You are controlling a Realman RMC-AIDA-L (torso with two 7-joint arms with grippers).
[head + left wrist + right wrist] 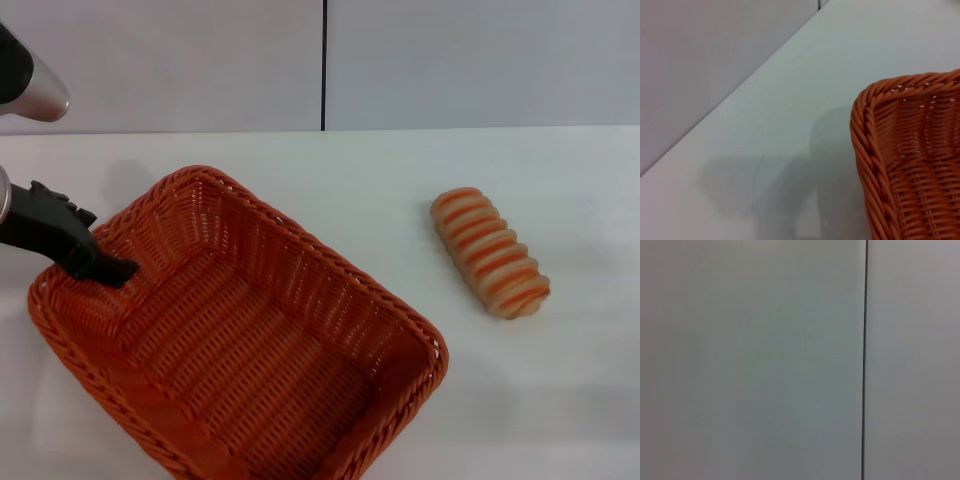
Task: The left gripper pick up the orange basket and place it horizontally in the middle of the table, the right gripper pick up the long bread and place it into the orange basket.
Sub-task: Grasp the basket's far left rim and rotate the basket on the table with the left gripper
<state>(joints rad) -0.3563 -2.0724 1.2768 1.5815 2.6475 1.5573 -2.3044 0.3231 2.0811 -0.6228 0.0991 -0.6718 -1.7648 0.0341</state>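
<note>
The orange basket (250,340) lies diagonally on the left half of the white table (400,180), its near end cut off by the head view's lower edge. My left gripper (105,265) straddles the braided rim at the basket's far left side, one black finger inside against the wall, wide open. One rounded corner of the orange basket (910,165) shows at the right of the left wrist view, with a shadow beside it on the table. The long bread (490,252), tan with orange stripes, lies on the table to the right, apart from the basket. My right gripper is out of view.
A pale wall with a dark vertical seam (323,65) stands behind the table's far edge. That seam (864,360) and flat wall are all the right wrist view shows. Bare tabletop lies between basket and bread.
</note>
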